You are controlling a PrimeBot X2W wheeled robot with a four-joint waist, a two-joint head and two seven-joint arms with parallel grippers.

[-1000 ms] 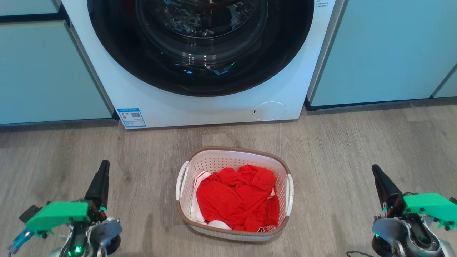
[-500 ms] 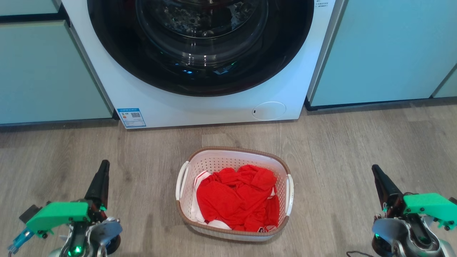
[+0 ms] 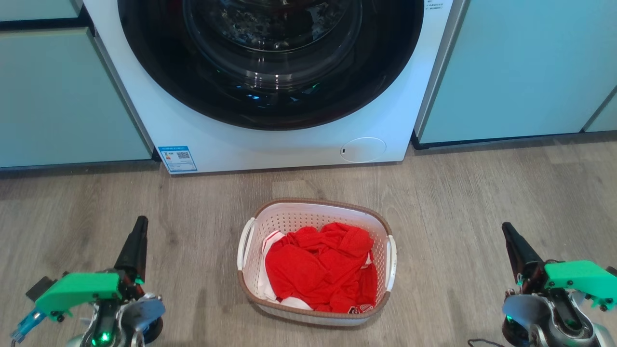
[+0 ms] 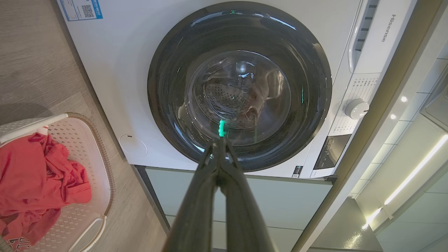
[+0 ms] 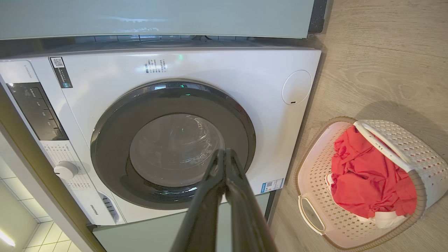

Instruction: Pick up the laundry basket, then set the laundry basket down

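The laundry basket (image 3: 308, 214) stands on the wood floor in front of the washing machine, white and perforated with a brown rim, a white handle on each side, and red clothing (image 3: 320, 265) piled inside. It also appears at the left edge of the left wrist view, laundry basket (image 4: 87, 147), and at the right of the right wrist view, laundry basket (image 5: 402, 140). My left gripper (image 3: 140, 224) hangs to the basket's left, shut and empty. My right gripper (image 3: 506, 229) hangs to its right, shut and empty. Both are well apart from the handles.
A white front-loading washing machine (image 3: 289, 144) with a dark round door (image 3: 270, 58) stands just behind the basket. Pale green cabinets (image 3: 511, 72) flank it on both sides. Grey wood floor (image 3: 458, 202) stretches around the basket.
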